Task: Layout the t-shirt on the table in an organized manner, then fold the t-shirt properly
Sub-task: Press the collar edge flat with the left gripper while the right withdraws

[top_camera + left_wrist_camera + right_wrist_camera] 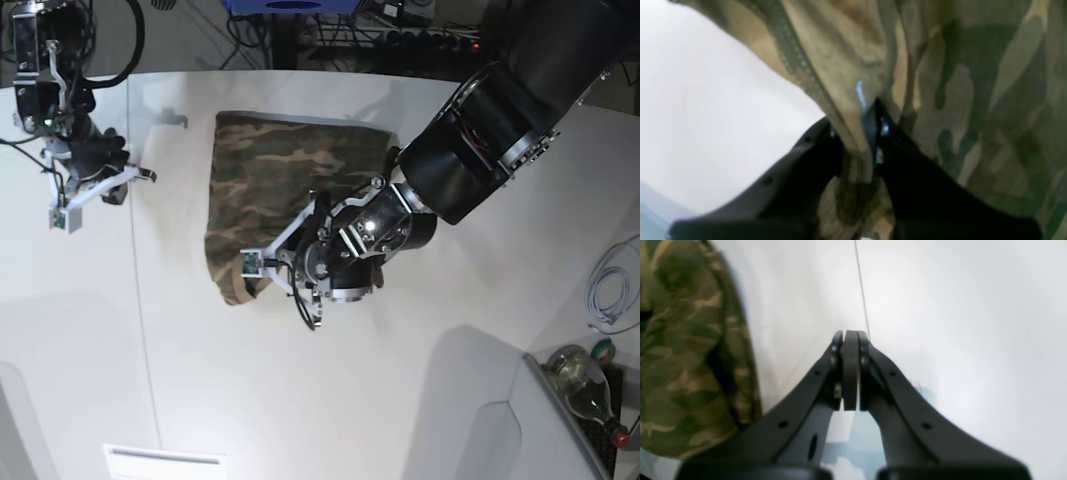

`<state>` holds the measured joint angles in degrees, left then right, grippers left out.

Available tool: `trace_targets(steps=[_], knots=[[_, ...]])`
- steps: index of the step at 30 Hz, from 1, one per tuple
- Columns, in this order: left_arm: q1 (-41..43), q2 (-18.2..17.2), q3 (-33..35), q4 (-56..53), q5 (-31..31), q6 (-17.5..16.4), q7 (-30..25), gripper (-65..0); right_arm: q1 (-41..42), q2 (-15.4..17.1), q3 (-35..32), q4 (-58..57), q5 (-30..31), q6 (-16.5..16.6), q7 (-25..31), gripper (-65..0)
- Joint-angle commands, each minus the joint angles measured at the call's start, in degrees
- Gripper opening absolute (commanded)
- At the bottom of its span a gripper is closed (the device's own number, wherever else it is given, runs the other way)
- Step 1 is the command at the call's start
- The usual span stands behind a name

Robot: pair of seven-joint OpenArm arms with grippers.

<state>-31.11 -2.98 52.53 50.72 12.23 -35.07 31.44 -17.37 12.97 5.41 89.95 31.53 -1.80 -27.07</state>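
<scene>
1. The t-shirt [275, 190] is not yet laid out in order; it lies bunched and partly doubled over itself on the white worktop [330, 400], so spreading seems to be in hand and none of the proper folding is done, as far as the base view shows.

2. The shirt sits toward the far middle of the worktop, well clear of the near edge; its top edge runs fairly straight, while the lower corner is rumpled and drawn in toward the left arm.

3. The left hand [870, 133] is pinching a gathered ridge of the cloth between its fingers; in the left wrist view fabric bunches through the narrow gap and drapes away on both sides, with a stitched hem [790, 50] crossing above.

4. The right hand [850, 340] is pressed together on nothing; it hovers over bare worktop just beside the shirt's edge [690, 350], close to the thin dark seam [862, 290].

5. The cloth is soft camouflage of olive, brown and tan; neckband and sleeves cannot be made out, so which way it faces is unclear.

6. Left to do, by my judgement: flatten the body, free the sleeves, then fold.
</scene>
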Motion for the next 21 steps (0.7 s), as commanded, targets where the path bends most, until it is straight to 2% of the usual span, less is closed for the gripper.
trace_targets(steps=[1,4,6,10,13,18,21], knots=[[-1.1,0.9,-0.1,0.1,0.0,-1.7,-0.3,-65.0,0.3,0.6,0.3,0.6,0.3,0.4,1.1,-65.0],[-1.2,1.4,-0.1,-0.2,0.0,-4.5,-0.2,-65.0,-0.2,0.6,0.3,-0.3,0.3,0.4,1.1,-65.0],[-1.1,1.4,-0.4,-0.4,-0.2,-4.9,-0.1,-65.0,-0.4,0.6,0.4,-0.4,0.3,0.4,1.1,-65.0],[-0.8,1.0,-0.5,-0.5,-0.5,-4.9,0.5,-65.0,-0.5,-0.5,3.3,-0.4,0.3,0.4,1.1,-65.0],[-0.6,0.9,-1.0,-0.5,-0.6,-4.9,3.5,-65.0,-0.5,-1.4,5.5,-0.4,0.3,0.4,1.1,-65.0],[0.7,0.9,-6.4,0.0,-0.1,-4.9,4.3,-65.0,-0.5,-1.4,5.4,-0.4,0.3,0.4,1.1,-65.0],[0.7,0.9,-7.2,-0.2,-0.1,-4.9,4.3,-65.0,-0.6,-1.4,5.4,-0.4,0.3,0.4,1.1,-65.0]])
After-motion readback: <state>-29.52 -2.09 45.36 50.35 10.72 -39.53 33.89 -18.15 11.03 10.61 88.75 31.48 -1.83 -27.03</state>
